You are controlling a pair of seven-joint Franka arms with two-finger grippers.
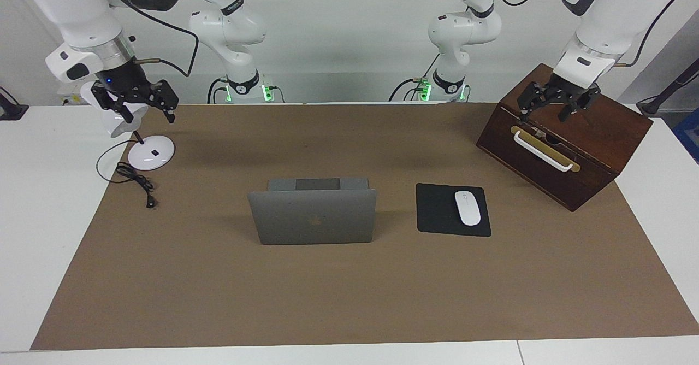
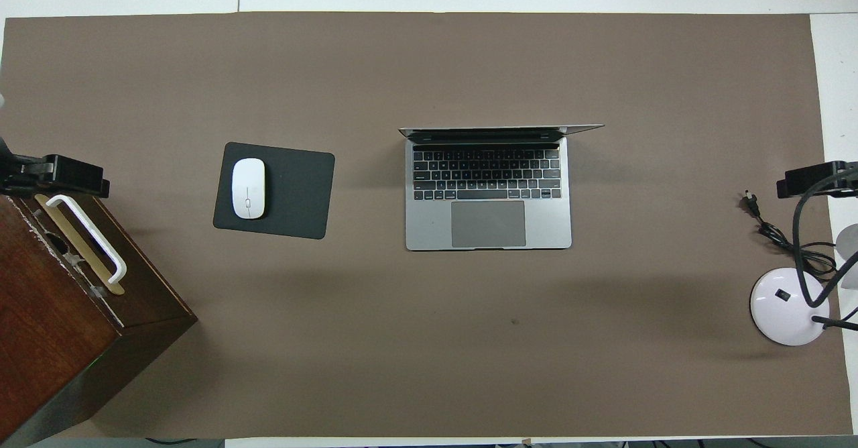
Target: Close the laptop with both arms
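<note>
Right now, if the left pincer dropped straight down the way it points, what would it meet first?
Most likely the brown mat: the left pincer hangs fingers-down over it, in front of the box's handle side. Exact depth is unclear.

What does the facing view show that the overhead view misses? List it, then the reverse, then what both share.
Facing only: the logo on the lid of the laptop, and the whole arms, the left arm by the box, the right arm over the lamp, jaws open. Overhead only: the laptop's keyboard and trackpad. Both: the open laptop, the mouse on its pad, box, lamp.
</note>
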